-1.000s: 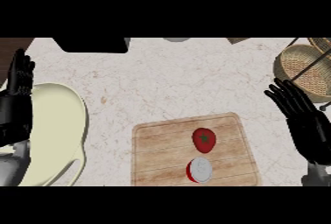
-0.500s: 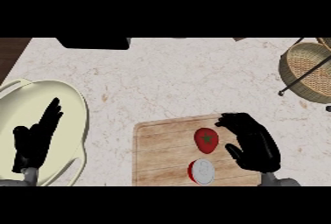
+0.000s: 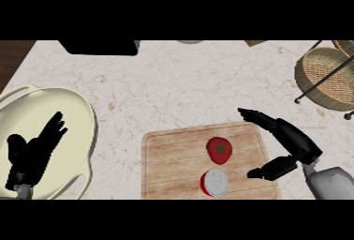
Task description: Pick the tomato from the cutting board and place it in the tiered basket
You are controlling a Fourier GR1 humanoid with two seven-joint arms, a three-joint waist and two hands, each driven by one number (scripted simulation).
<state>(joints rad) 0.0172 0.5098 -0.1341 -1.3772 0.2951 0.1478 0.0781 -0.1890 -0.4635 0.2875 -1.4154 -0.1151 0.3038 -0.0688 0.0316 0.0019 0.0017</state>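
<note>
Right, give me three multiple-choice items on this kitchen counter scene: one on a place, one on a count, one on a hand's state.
1. Where is the tomato?
A. on the cutting board
B. in the tiered basket
C. on the plate

2. How many items lie on the board?
A. one
B. two
C. four

3. What is the right hand doing?
A. gripping the tomato
B. open beside the tomato, holding nothing
C. resting in the basket

Answers: 1 A, it sits on the wood. 2 B, the tomato and a red can with a silver top. 3 B, a gap separates its fingers from the tomato.
</note>
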